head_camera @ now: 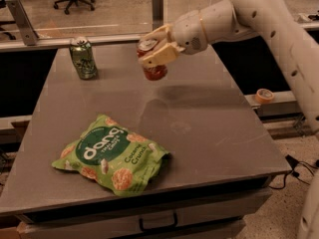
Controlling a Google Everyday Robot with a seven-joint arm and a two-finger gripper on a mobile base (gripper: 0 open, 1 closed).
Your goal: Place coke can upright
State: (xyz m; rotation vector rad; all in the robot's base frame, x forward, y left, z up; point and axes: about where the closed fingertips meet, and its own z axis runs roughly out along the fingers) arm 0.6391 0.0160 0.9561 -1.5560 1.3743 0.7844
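The coke can (155,71) is red with a silver top. It is held nearly upright, a little tilted, above the far middle of the grey table (199,128). My gripper (153,53) comes in from the right on a white arm and is shut on the can, its cream fingers (158,55) clasping the can's upper part. The can's bottom seems to hang a little above the tabletop.
A green drink can (83,58) stands upright at the far left of the table. A green "dang" snack bag (110,155) lies at the front left. A roll of tape (263,95) sits on a ledge to the right. A glass barrier runs behind the table.
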